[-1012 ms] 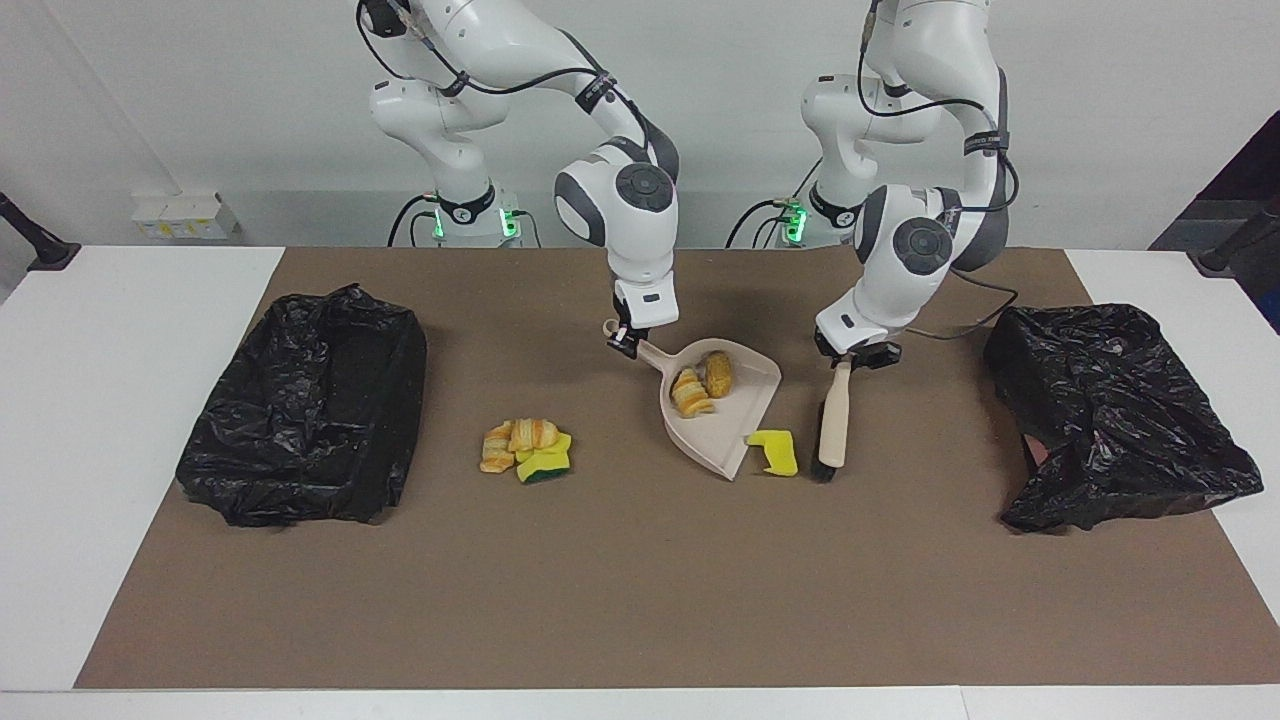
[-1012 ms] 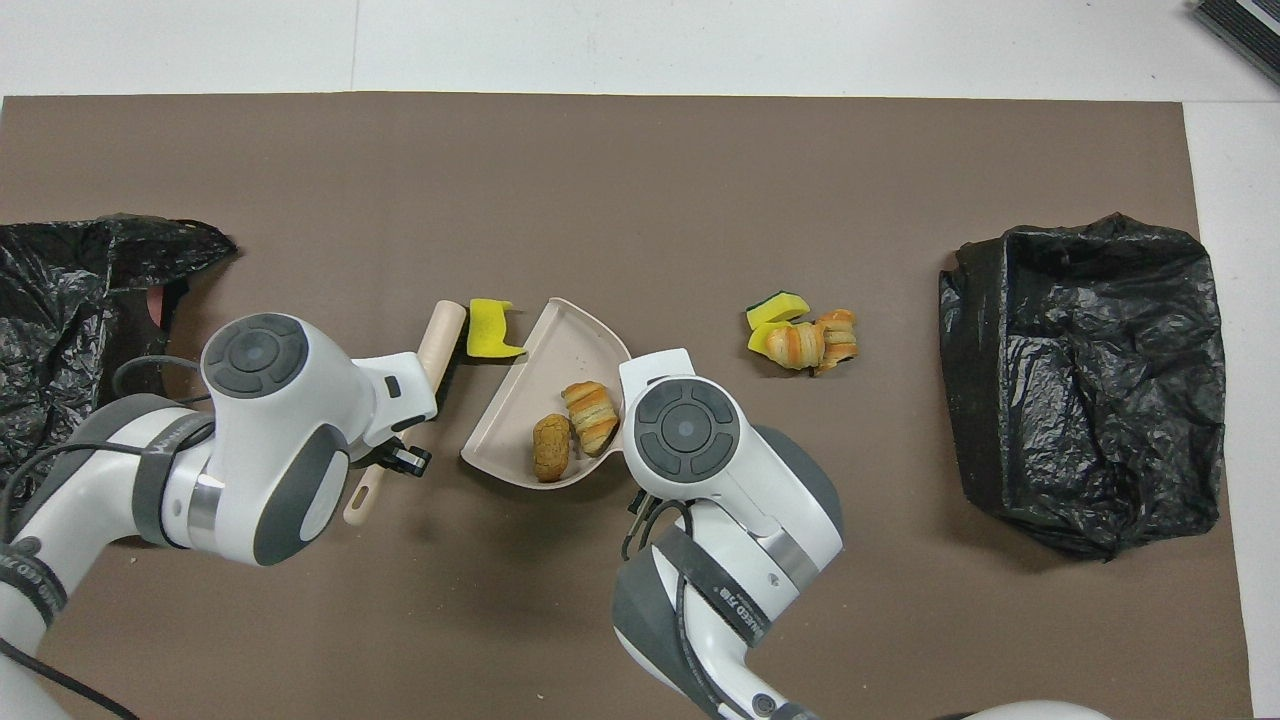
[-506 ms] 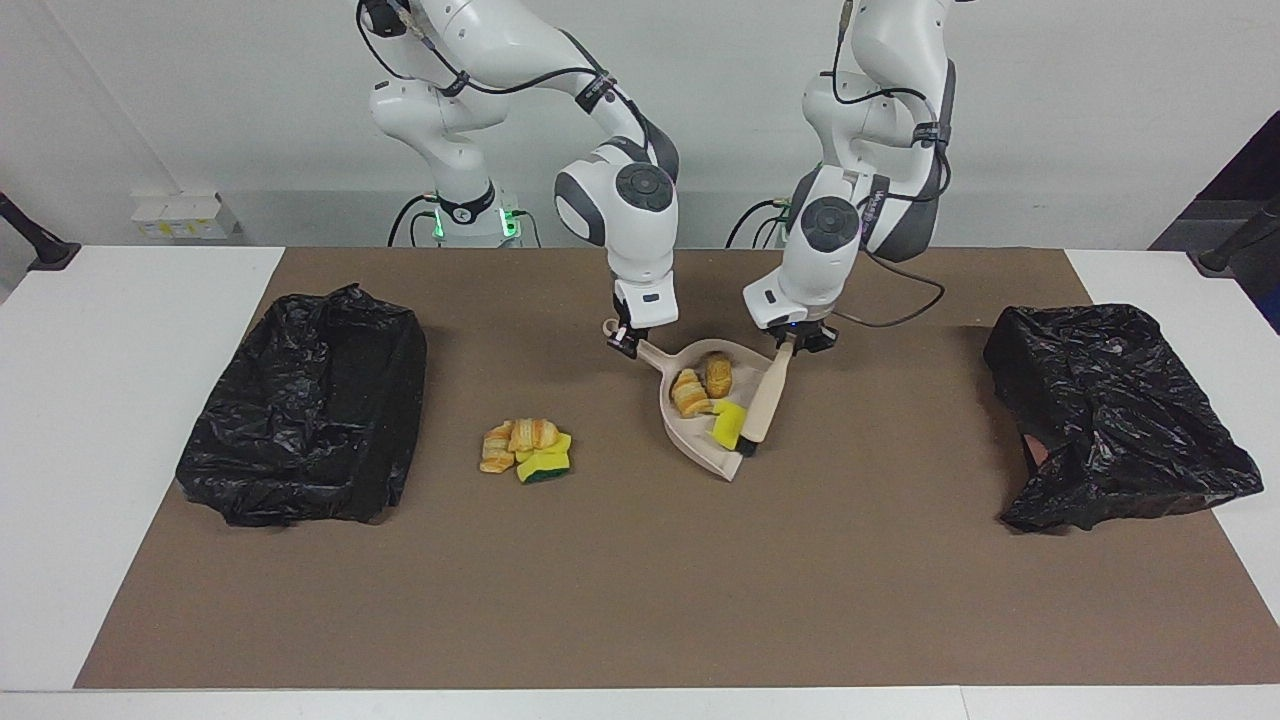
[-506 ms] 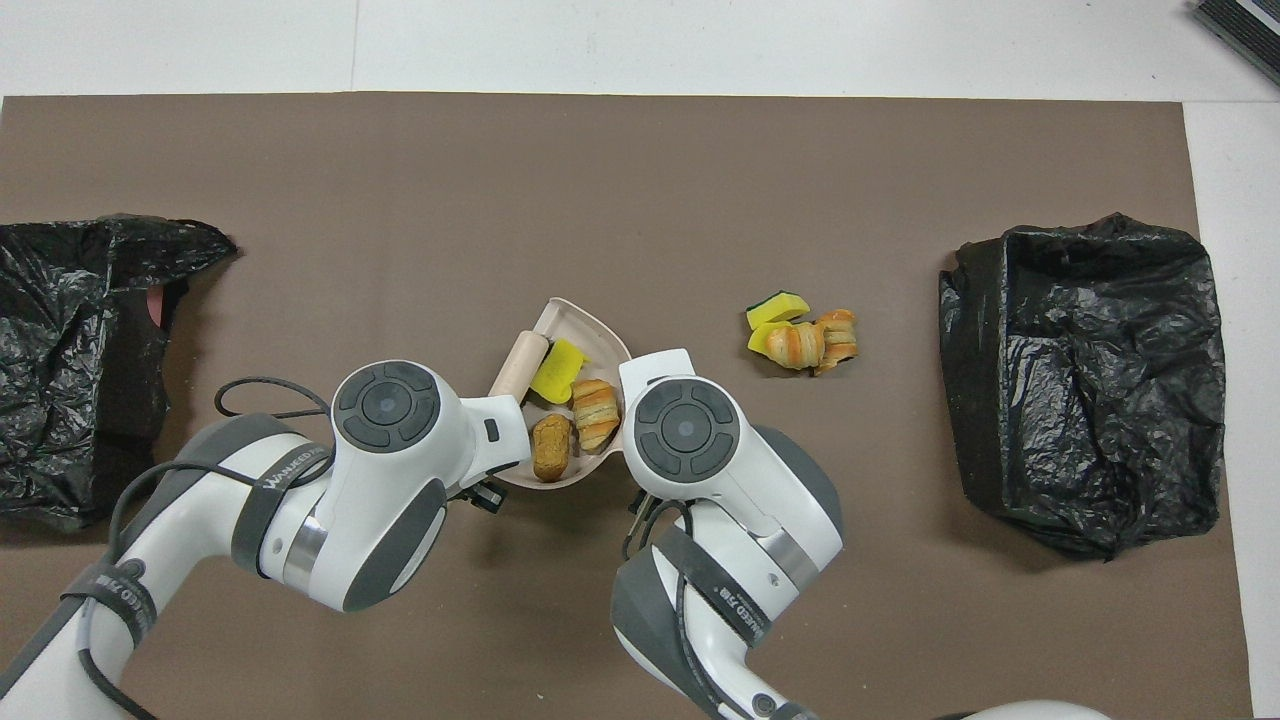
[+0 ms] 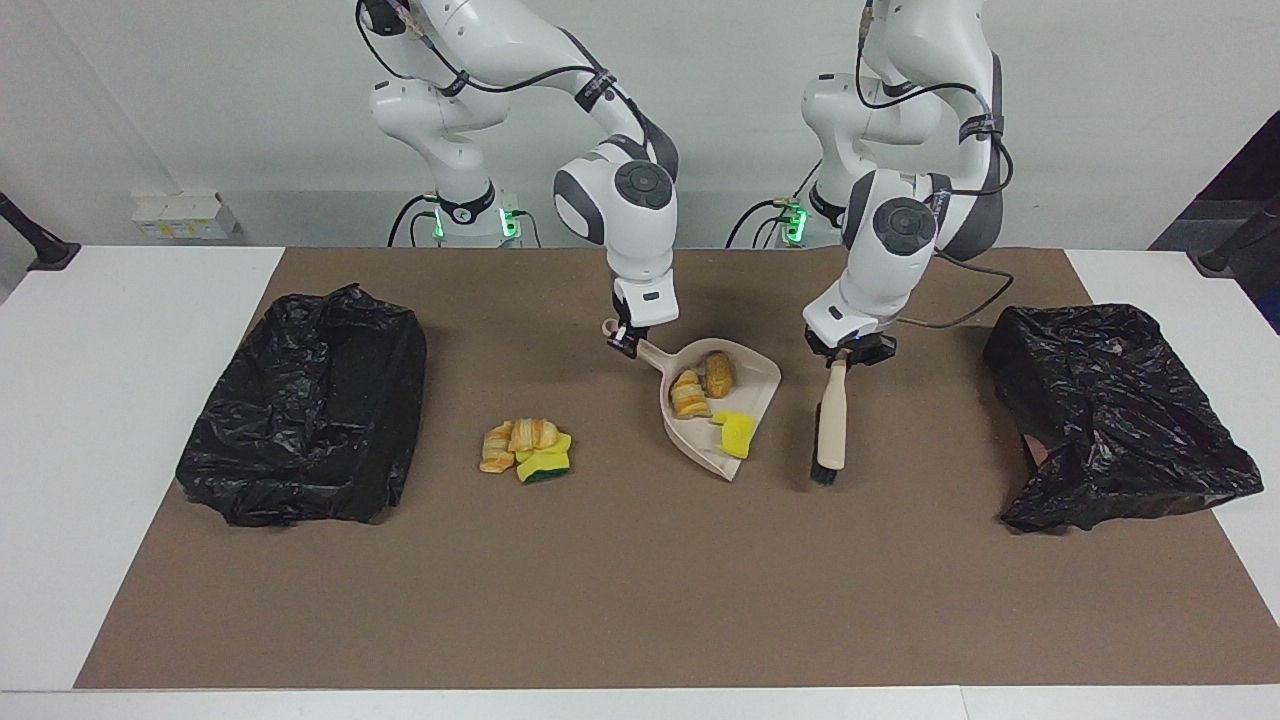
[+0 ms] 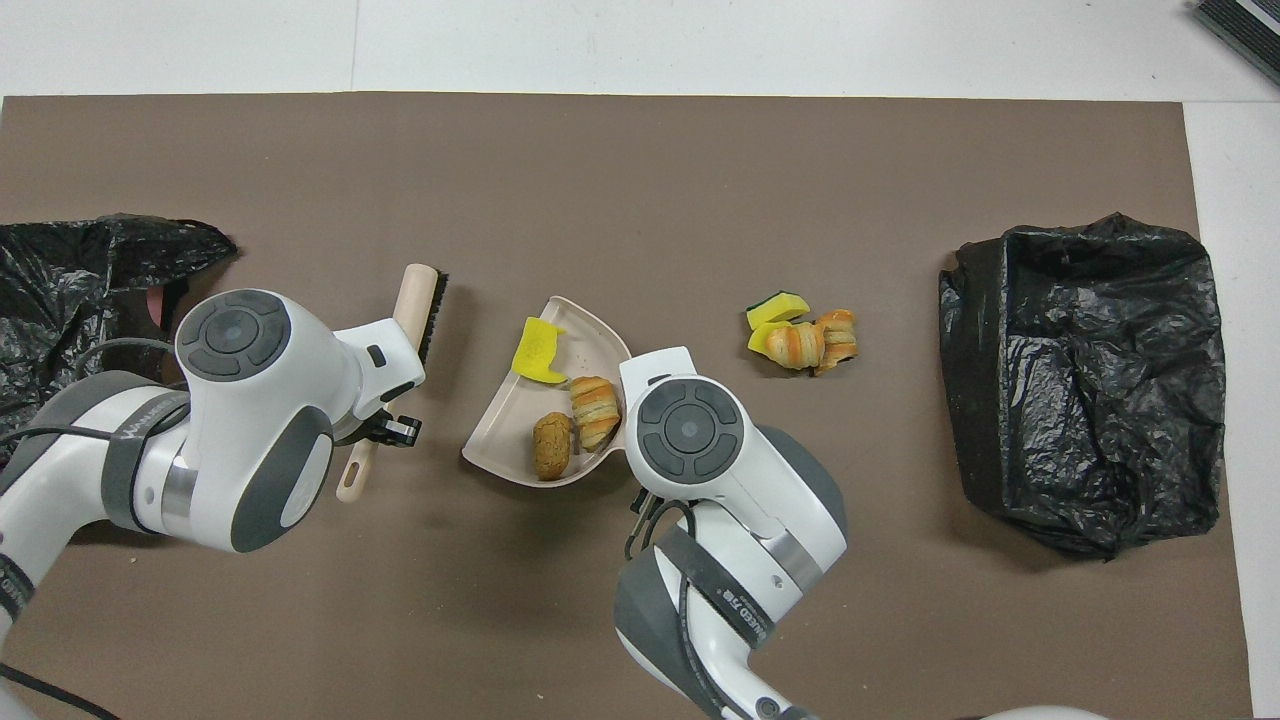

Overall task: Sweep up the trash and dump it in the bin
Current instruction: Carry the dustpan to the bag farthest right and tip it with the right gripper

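Observation:
My right gripper (image 5: 622, 342) is shut on the handle of the beige dustpan (image 5: 757, 380), which lies on the brown mat. In the pan (image 6: 505, 425) are a striped croissant (image 5: 689, 393), a brown bread lump (image 5: 718, 373) and a yellow sponge chunk (image 5: 737, 433) at its open lip. My left gripper (image 5: 846, 353) is shut on the handle of the brush (image 5: 830, 425), held beside the pan toward the left arm's end, bristle end low over the mat. More trash (image 5: 525, 448), croissant pieces and a green-backed yellow sponge, sits in a pile toward the right arm's end. The right gripper is hidden under its wrist in the overhead view.
A bin lined with a black bag (image 5: 305, 405) stands at the right arm's end of the mat. A second black-bagged bin (image 5: 1110, 410) stands at the left arm's end. White table borders the mat (image 5: 640, 600) on all sides but the arms' side.
The left gripper swept the brush against the pan, pushing the yellow sponge chunk off the mat into it, then drew the brush back toward the left arm's end. The right gripper and pan stayed put.

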You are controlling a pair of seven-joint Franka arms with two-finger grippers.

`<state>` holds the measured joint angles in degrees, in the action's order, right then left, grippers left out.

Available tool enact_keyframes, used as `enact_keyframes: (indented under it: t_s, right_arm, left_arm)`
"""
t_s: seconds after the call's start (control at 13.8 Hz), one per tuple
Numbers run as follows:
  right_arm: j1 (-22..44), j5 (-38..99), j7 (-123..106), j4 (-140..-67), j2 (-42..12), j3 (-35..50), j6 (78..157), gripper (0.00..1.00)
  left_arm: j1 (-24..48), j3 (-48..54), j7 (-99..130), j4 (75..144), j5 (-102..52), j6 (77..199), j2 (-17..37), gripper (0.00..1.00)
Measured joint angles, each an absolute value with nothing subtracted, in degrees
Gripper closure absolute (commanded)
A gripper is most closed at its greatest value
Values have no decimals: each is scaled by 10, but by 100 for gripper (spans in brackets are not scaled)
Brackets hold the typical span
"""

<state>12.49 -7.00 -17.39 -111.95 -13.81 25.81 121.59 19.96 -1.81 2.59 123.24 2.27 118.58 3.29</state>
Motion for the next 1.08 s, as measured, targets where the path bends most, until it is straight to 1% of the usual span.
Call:
enact_keyframes:
  t_s: [0.22, 0.43, 0.58, 0.8, 0.94, 1.08]
  right_arm:
    - [115, -70, -191, -1118, -100, 252, 1190, 100]
    - [107, -68, -258, -1116, -36, 206, 1140, 100]
    - [104, -40, -325, -1108, 2, 147, 1097, 100]
    - [100, -20, -445, -1086, 49, 26, 1026, 100]
    - [98, -13, -522, -1083, 64, -66, 1005, 100]
    - [96, -12, -604, -1084, 63, -145, 1003, 100]
  left_arm:
    - [199, -15, 127, 1231, 23, 1179, 32, 100]
    - [201, -8, 237, 1231, 22, 1165, 31, 100]
    - [212, -4, 278, 1235, 12, 1157, 29, 100]
    - [263, -1, 302, 1251, -33, 1156, 17, 100]
    - [312, 1, 328, 1287, -50, 1175, -6, 100]
    - [369, 2, 369, 1346, -73, 1226, -43, 100]
